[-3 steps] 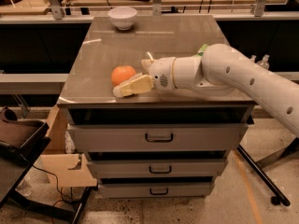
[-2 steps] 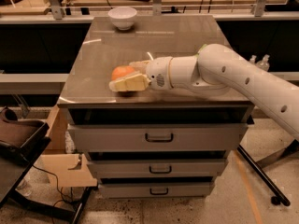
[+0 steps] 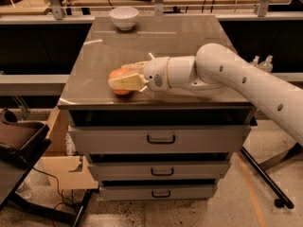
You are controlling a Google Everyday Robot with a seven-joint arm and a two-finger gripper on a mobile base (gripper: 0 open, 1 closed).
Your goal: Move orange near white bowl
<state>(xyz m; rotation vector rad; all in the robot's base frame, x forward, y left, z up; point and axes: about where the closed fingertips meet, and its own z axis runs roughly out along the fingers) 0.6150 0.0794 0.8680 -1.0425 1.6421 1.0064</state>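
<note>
The orange sits near the front left edge of the grey cabinet top. My gripper reaches in from the right and is closed around the orange, with one pale finger across its front. The orange rests on the top or just above it. The white bowl stands upright at the far edge of the top, left of centre, well behind the orange and apart from it.
The cabinet has three drawers below the top. A cardboard box stands on the floor at the left, and a dark object rests on a black stand there. A black stand leg runs across the floor at the right.
My gripper has moved left from beside the orange to around it. The orange has stayed about where it was. The bowl has not moved.
</note>
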